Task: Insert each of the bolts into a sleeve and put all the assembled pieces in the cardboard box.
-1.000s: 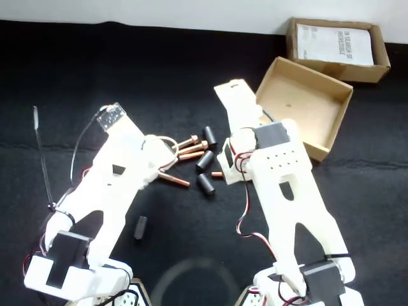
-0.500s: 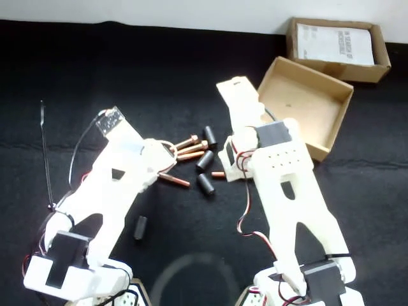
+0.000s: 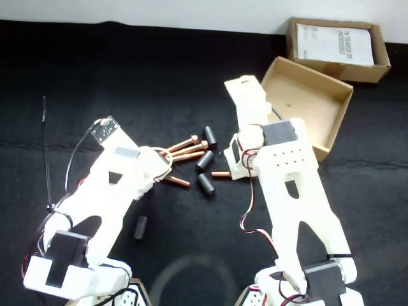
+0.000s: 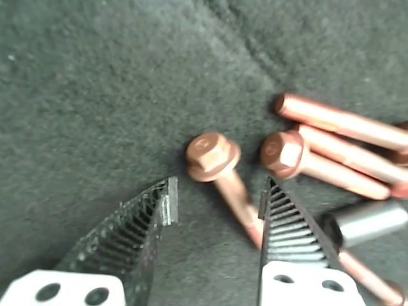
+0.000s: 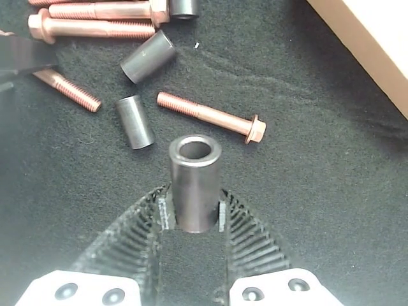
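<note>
My left gripper (image 4: 218,199) is open on the black mat, its fingertips on either side of a copper bolt (image 4: 213,156) whose head lies just ahead of them. Three more bolts (image 4: 331,159) and a dark sleeve (image 4: 366,220) lie beside it. My right gripper (image 5: 194,207) is shut on an upright dark sleeve (image 5: 194,178), hollow end up. Beyond it lie a bolt (image 5: 210,116) and two loose sleeves (image 5: 134,121). From above, the bolts (image 3: 188,148) and sleeves (image 3: 204,159) are clustered between the arms, and the cardboard box (image 3: 299,102) stands open at the right.
One sleeve (image 3: 140,227) lies apart near the left arm's base. A second box (image 3: 338,44) holding a printed sheet stands at the back right. A black cable tie (image 3: 44,153) sticks up at the left. The mat's far left is free.
My left gripper has drawn back toward its base and now sits at a bolt. My right arm has shifted slightly right with the sleeve, uncovering more of a bolt beside it.
</note>
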